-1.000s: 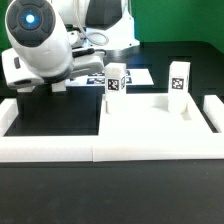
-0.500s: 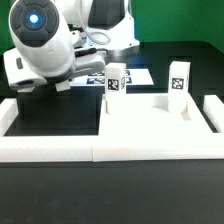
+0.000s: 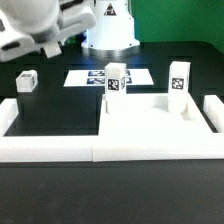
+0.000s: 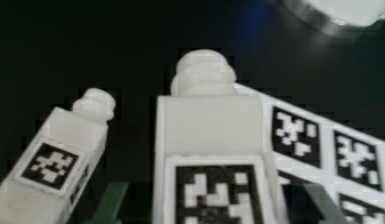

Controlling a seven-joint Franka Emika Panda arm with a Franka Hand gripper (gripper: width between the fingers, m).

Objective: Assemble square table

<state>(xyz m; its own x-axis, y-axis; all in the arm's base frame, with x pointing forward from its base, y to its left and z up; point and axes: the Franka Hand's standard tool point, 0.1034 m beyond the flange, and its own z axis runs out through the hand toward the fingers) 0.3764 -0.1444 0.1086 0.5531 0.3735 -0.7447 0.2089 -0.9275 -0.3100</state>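
Note:
The white square tabletop [image 3: 150, 120] lies at the exterior view's right, with two tagged leg posts standing on it [image 3: 115, 78] [image 3: 179, 76]. A third leg post [image 3: 27, 80] sits on the black table at the left. The arm [image 3: 35, 30] is high at the upper left, and its fingers show there. In the wrist view my gripper [image 4: 215, 203] straddles a tagged leg post [image 4: 210, 130]. A green finger [image 4: 118, 203] and a dark finger [image 4: 317, 203] flank it, with a dark pad on the green side. Another leg post [image 4: 73, 150] lies beside it.
The marker board [image 3: 108, 76] lies flat behind the tabletop and also shows in the wrist view [image 4: 331, 140]. The low white border wall [image 3: 100, 150] runs along the front and up both sides [image 3: 8, 115] [image 3: 212, 110]. The robot base [image 3: 110, 25] stands at the back.
The arm has risen from low over the table's left side to the upper left. This uncovers the marker board and the leg post on the left.

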